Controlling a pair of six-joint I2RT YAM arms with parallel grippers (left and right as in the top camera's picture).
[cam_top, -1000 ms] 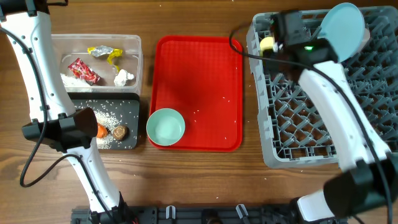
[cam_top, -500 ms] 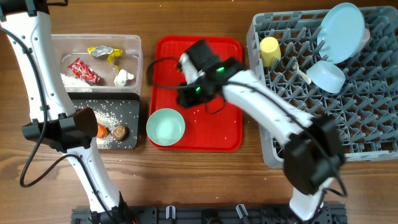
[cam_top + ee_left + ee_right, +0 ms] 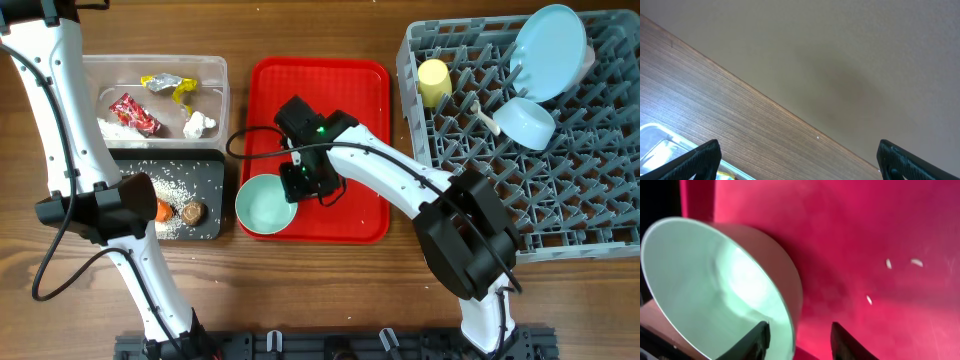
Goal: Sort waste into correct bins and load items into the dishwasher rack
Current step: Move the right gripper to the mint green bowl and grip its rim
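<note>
Right gripper (image 3: 297, 188) is down at the near left corner of the red tray (image 3: 340, 100), with its two fingers open a little way. In the right wrist view one finger (image 3: 759, 336) is inside the mint bowl (image 3: 715, 280). The other finger is outside it, over the tray, so the bowl's wall stands between them. I cannot tell if they touch the wall. A few grains of rice (image 3: 888, 263) lie on the red just past the fingers.

Far off to this gripper's right is the big grey rack (image 3: 470, 230). In it are the yellow cup (image 3: 433, 80), the light blue plate (image 3: 548, 38) standing on edge, the light blue bowl (image 3: 525, 122) and the white spoon (image 3: 487, 120).

On the gripper's other side, past the bowl, is the black tray (image 3: 212, 175). It holds the carrot (image 3: 163, 211), the brown lump (image 3: 192, 212) and more rice. Behind that is the clear tub (image 3: 225, 90) with the red wrapper (image 3: 133, 113), the silver-yellow wrapper (image 3: 168, 86) and the tissue (image 3: 200, 125).

Left gripper (image 3: 800, 162) is wide open and holds nothing. It looks out over the wood table (image 3: 740, 125), and a corner of the clear tub shows low down by one finger.
</note>
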